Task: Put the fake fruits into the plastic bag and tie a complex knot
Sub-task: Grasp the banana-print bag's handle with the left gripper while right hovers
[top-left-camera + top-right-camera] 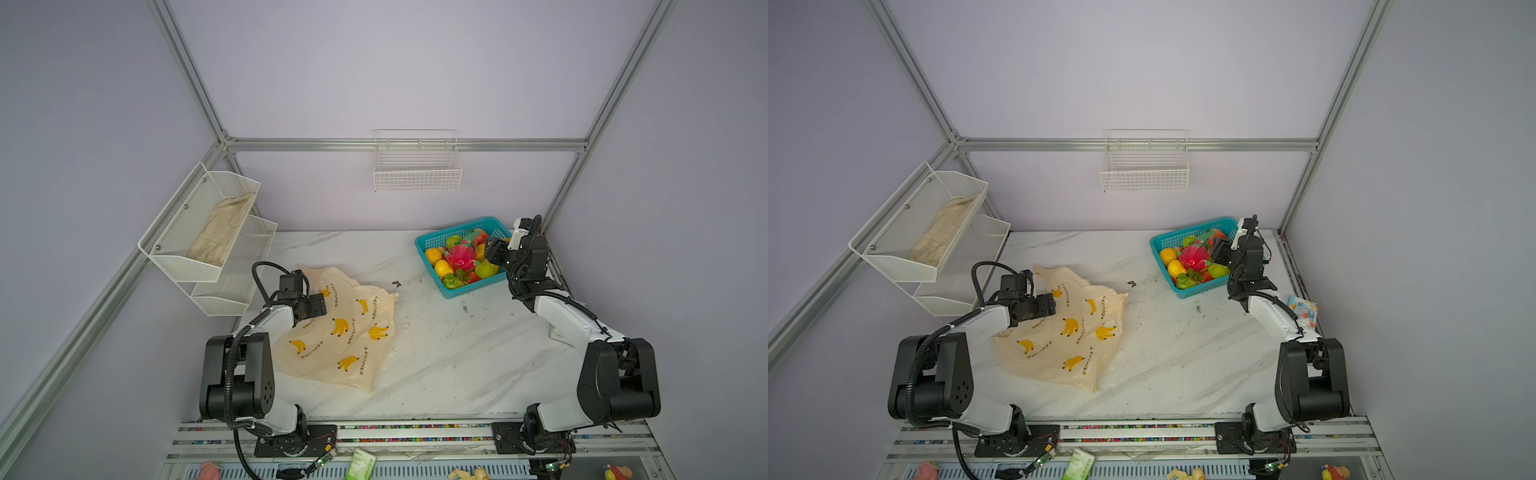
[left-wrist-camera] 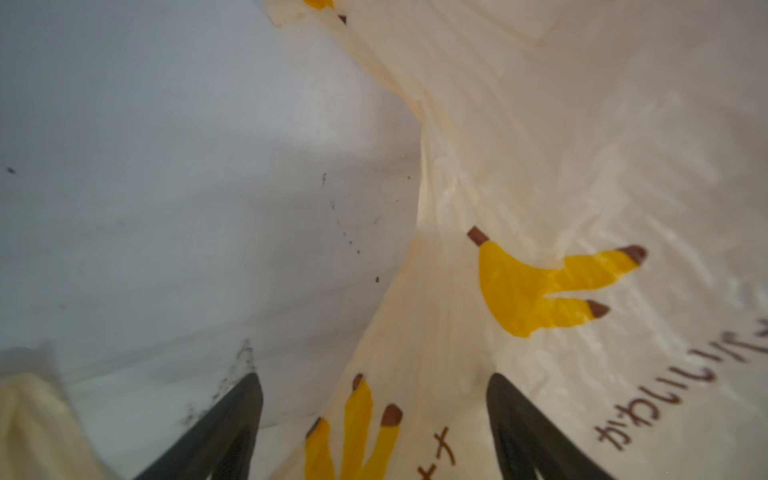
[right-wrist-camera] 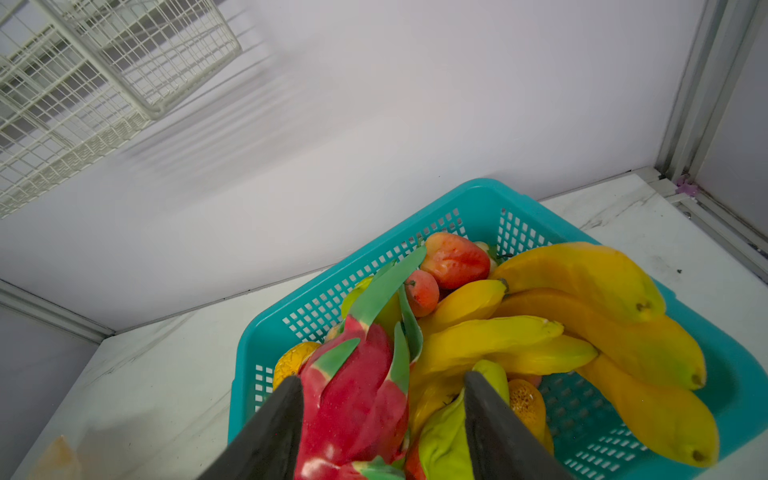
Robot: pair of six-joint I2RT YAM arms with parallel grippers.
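The plastic bag (image 1: 345, 332) (image 1: 1071, 332) lies crumpled on the left of the marble table, cream with yellow bananas. My left gripper (image 1: 320, 305) (image 2: 374, 376) hovers over the bag's rear left part, open, and a raised fold of the bag (image 2: 540, 124) runs between its fingers. The fake fruits fill a teal basket (image 1: 436, 239) at the back right. My right gripper (image 1: 488, 249) (image 3: 382, 376) reaches into it, part open by the pink dragon fruit (image 3: 357, 395) (image 1: 460, 255), with a green pear (image 3: 444, 440) wedged against one finger. Banana bunches (image 3: 582, 282) and smooth red fruits (image 3: 455, 259) lie beside it.
A white wire basket (image 1: 417, 166) hangs on the back wall. A white mesh shelf (image 1: 208, 224) on the left wall juts over the table's left edge. A small dark scrap (image 1: 396, 284) lies mid-table. A printed packet (image 1: 1304, 309) sits by the right arm.
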